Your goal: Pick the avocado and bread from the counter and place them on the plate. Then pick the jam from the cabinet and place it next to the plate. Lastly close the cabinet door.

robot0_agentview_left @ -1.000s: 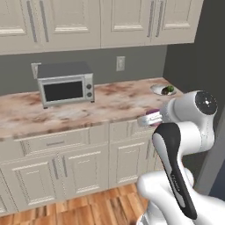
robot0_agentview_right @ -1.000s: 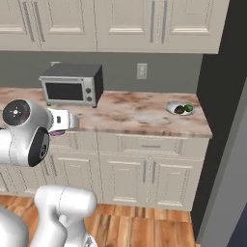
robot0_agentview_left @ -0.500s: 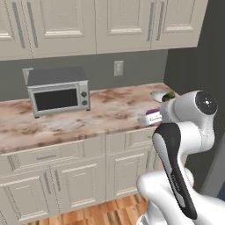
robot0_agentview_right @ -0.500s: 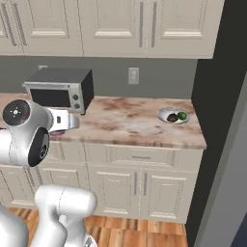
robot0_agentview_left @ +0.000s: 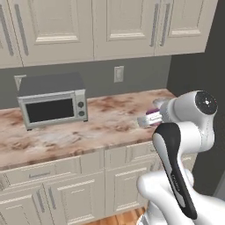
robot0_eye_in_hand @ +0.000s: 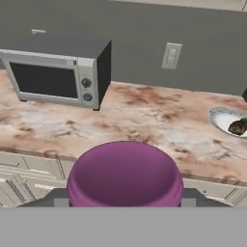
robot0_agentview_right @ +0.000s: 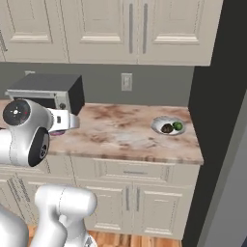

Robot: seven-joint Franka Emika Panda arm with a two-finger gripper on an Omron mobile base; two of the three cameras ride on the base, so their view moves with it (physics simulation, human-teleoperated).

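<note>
jam (robot0_eye_in_hand: 124, 174) in jaws | over counter (robot0_eye_in_hand: 144, 120) front edge | plate (robot0_agentview_right: 162, 121) far right

A home kitchen is shown: cream wall cabinets (robot0_agentview_left: 101, 26) above a marbled stone tabletop (robot0_agentview_left: 88, 132), a microwave (robot0_agentview_left: 52, 103), a wall socket (robot0_agentview_right: 126, 81), cream drawers (robot0_agentview_right: 135, 171) and wood flooring (robot0_agentview_right: 130, 239).

A grey toaster oven (robot0_agentview_left: 52, 101) with a dark glass door and two round knobs on its right-hand panel stands at the rear of the worktop, its back near the dark grey backsplash (robot0_agentview_right: 159, 84). A pale wall outlet (robot0_agentview_right: 126, 81) is fixed to that backsplash, to the right of the oven. Cream drawer fronts and base units (robot0_agentview_right: 135, 193) run beneath, above a wooden floor (robot0_agentview_left: 121, 218).
</note>
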